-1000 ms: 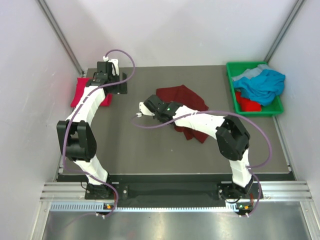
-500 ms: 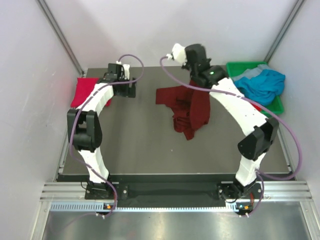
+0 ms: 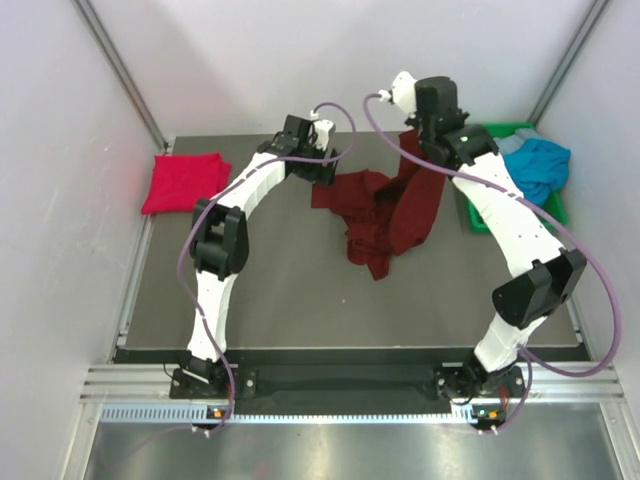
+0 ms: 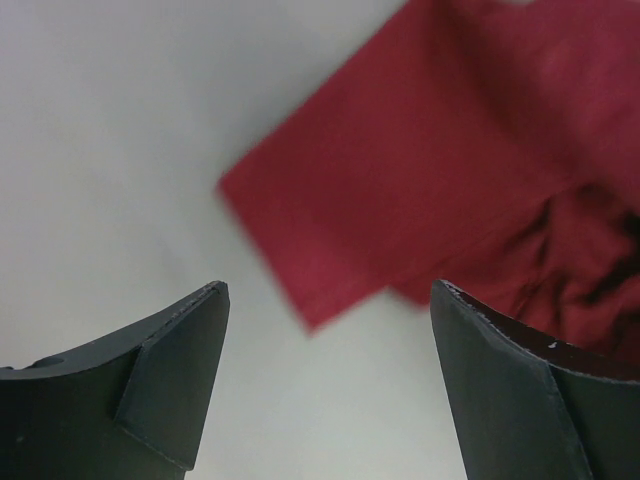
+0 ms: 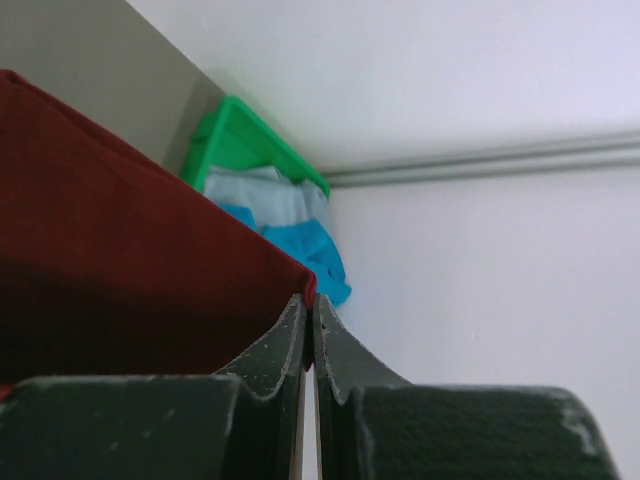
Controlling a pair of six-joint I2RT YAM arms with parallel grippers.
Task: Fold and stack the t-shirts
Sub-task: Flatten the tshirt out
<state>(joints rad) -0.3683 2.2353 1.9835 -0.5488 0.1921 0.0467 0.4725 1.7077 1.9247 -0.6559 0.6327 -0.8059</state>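
Observation:
The dark maroon t-shirt [image 3: 385, 215] lies crumpled at the table's middle back, with one part pulled up. My right gripper [image 3: 415, 135] is raised above the back of the table and shut on a corner of it; in the right wrist view the cloth [image 5: 120, 230] is pinched between the closed fingers [image 5: 308, 300]. My left gripper [image 3: 323, 172] is open and empty just left of the shirt's left edge; the left wrist view shows a maroon corner [image 4: 400, 190] ahead of the open jaws [image 4: 328, 292]. The crimson red shirt [image 3: 183, 182] lies folded at the far left. The teal-blue shirt [image 3: 535, 165] lies in the bin.
A green plastic bin [image 3: 478, 218] stands at the back right, holding the teal shirt and other cloth; it also shows in the right wrist view [image 5: 235, 125]. White walls enclose the table on three sides. The right arm arches over the table's right half.
My right gripper has lifted the maroon shirt's corner up and toward the back right. My left gripper has moved right, from the red shirt to the maroon shirt's left edge.

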